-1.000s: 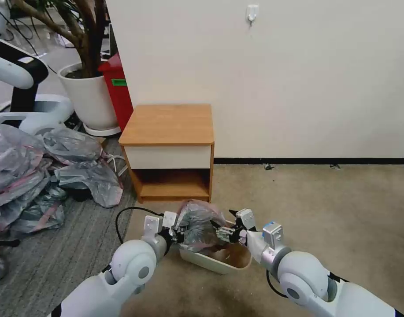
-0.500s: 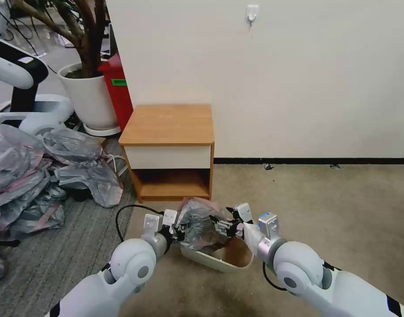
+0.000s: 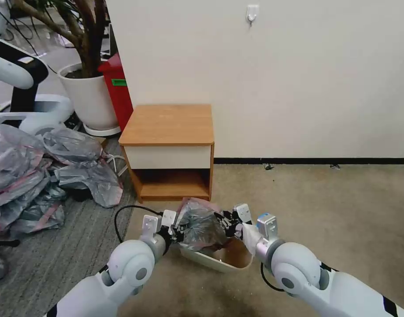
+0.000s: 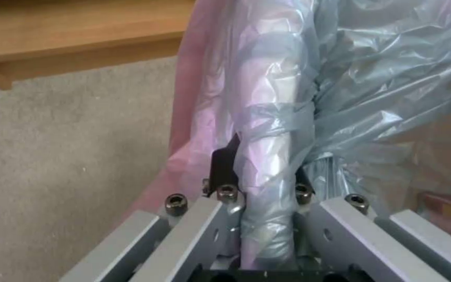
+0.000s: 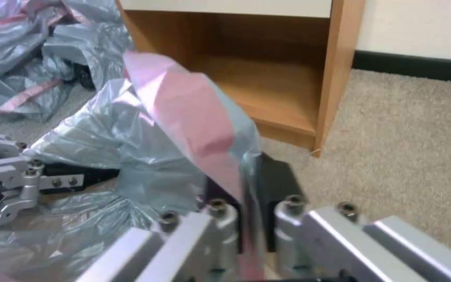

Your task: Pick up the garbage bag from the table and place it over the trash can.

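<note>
The grey garbage bag [image 3: 201, 223] with its pink band hangs bunched over the cream-white trash can [image 3: 213, 260], which stands on the carpet in front of the wooden table [image 3: 168, 123]. My left gripper [image 3: 180, 230] is shut on the bag's left edge; the left wrist view shows the plastic [image 4: 267, 149] pinched between its fingers. My right gripper [image 3: 224, 220] is shut on the bag's pink rim [image 5: 194, 113] at the right side. In the right wrist view the left gripper [image 5: 87, 178] shows across the bag. The bag's lower part drapes into the can's left half.
A heap of similar grey-and-pink bags [image 3: 38, 176] lies on the striped rug at left. A potted tree [image 3: 89, 88] and a red bin [image 3: 118, 90] stand behind the table. A white wall runs along the back; open carpet [image 3: 320, 207] spreads to the right.
My right gripper has moved left and slightly away from me, closing in on the left gripper, and has shut on the bag's rim. The left gripper has barely shifted.
</note>
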